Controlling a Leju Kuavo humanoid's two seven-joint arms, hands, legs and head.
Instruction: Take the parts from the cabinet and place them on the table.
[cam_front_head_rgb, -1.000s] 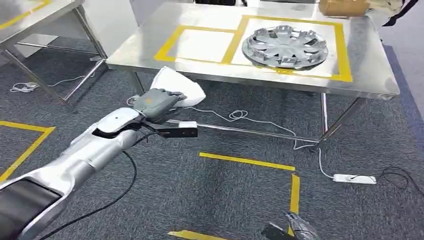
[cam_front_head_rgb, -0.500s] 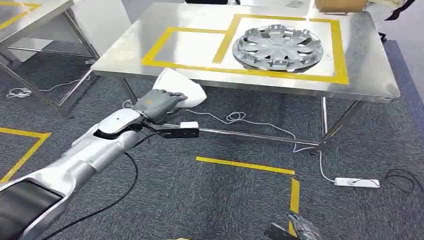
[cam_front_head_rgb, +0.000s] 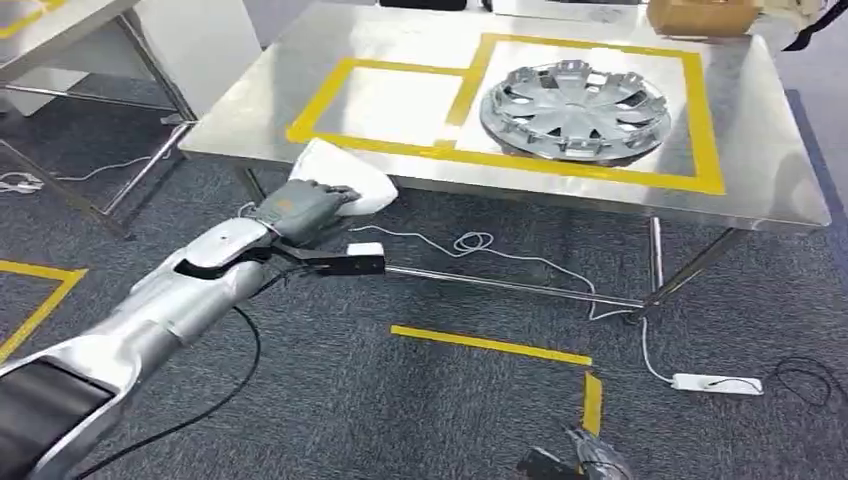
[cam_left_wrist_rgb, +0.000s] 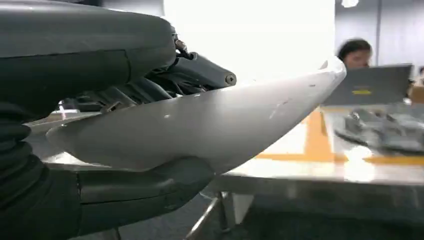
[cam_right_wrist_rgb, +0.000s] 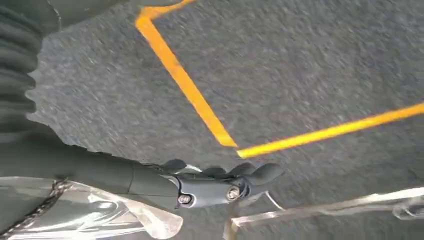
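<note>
My left hand (cam_front_head_rgb: 300, 207) holds a white curved part (cam_front_head_rgb: 345, 180) just below the near left edge of the steel table (cam_front_head_rgb: 520, 185). In the left wrist view the white part (cam_left_wrist_rgb: 200, 125) sits between the thumb and the darker fingers of my left hand (cam_left_wrist_rgb: 125, 192), its tip pointing at the table (cam_left_wrist_rgb: 320, 170). A silver hubcap (cam_front_head_rgb: 575, 100) lies in the right yellow-taped square on the table. The left taped square (cam_front_head_rgb: 400, 90) holds nothing. My right hand (cam_front_head_rgb: 590, 462) hangs low over the carpet, and the right wrist view shows my right hand (cam_right_wrist_rgb: 215, 182) holding nothing.
A white power strip (cam_front_head_rgb: 716, 383) and cables lie on the carpet under the table. Yellow tape (cam_front_head_rgb: 490, 343) marks the floor. A second steel table (cam_front_head_rgb: 60, 20) stands at the far left. A cardboard box (cam_front_head_rgb: 700, 15) sits at the table's far edge. A person (cam_left_wrist_rgb: 355, 52) sits beyond.
The whole picture has shifted, so the camera moved and the table looks nearer. My left hand still holds the white part, now slightly closer under the table's edge.
</note>
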